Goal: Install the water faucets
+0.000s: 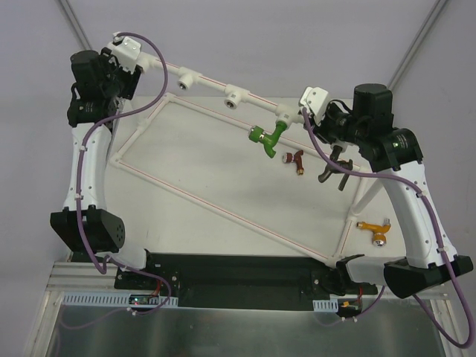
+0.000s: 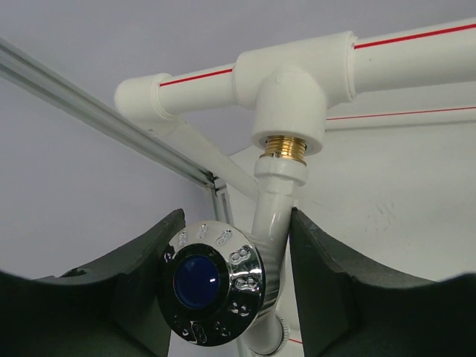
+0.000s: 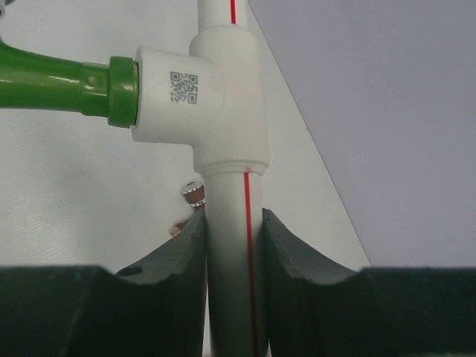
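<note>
Faucets in five colours show across the views. The white faucet (image 2: 271,201), with a chrome handle cap and a blue centre, has its brass thread entering the socket of the far-left tee (image 2: 286,97) of the white pipe frame (image 1: 223,212). The left gripper (image 2: 236,216) is clamped on it, one dark finger against the chrome cap and the other against the white body. Further right along the same far pipe, the green faucet (image 1: 266,136) is seated in another tee (image 3: 216,97), which bears a printed square code; its spout reaches toward the near side over the bench (image 1: 223,171). The right gripper (image 3: 234,216) is closed on the red-striped pipe (image 3: 230,260) just beside that tee, with its fingers pressed to both sides of the tube. Between these two occupied fittings, two more tees (image 1: 186,76) on the far pipe show their sockets. Two faucets lie loose on the bench at the right. The dark red faucet (image 1: 296,160) is just near of the green one, inside the frame. The dark grey faucet (image 1: 333,169) is to its right, fitted in a tee of the pipe, partly under the right arm. The orange faucet (image 1: 375,227) is nearer still, outside the frame's right-hand pipe and close to that arm's white link.
</note>
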`<state>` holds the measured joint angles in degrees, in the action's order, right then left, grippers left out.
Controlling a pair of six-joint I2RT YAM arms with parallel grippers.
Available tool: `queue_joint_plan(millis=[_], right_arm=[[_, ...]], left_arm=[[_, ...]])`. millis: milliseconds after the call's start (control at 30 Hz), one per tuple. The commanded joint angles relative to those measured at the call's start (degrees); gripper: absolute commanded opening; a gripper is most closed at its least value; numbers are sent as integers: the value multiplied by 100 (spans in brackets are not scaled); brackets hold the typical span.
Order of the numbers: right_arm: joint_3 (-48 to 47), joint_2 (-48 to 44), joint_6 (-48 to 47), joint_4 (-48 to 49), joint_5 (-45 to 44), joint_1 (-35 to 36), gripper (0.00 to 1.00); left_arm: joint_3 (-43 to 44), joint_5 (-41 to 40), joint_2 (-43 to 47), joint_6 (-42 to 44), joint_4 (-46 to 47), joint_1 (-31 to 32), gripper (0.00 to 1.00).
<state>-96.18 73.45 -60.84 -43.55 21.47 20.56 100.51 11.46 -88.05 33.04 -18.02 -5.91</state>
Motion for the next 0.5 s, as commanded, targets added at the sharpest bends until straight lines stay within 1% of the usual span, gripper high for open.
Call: queue_joint_plan(millis=[0, 67, 133, 200, 267, 300, 433, 467], right_arm=[[56, -217, 186, 101, 454, 89, 2], [56, -217, 186, 110, 445, 89, 2], [82, -217, 178, 119, 445, 98, 2], [91, -235, 178, 136, 445, 89, 2], [91, -235, 186, 145, 437, 98, 2], [91, -226, 178, 145, 445, 89, 2], [100, -235, 186, 154, 445, 89, 2], [91, -226, 186, 154, 445, 89, 2]], left_arm=[[-338, -663, 68, 1555, 53, 389, 0], [-470, -768, 112, 1793, 141, 494, 0], [-777, -979, 218, 2171, 298, 565, 0], [-1136, -1137, 358, 2591, 658, 617, 0], [-1384, -1409, 446, 2882, 1052, 854, 0], [-1602, -1532, 508, 3180, 1186, 898, 0], [-2087, -1962, 640, 3814, 1941, 1065, 0], [-2184, -2025, 666, 4094, 2108, 1101, 0]])
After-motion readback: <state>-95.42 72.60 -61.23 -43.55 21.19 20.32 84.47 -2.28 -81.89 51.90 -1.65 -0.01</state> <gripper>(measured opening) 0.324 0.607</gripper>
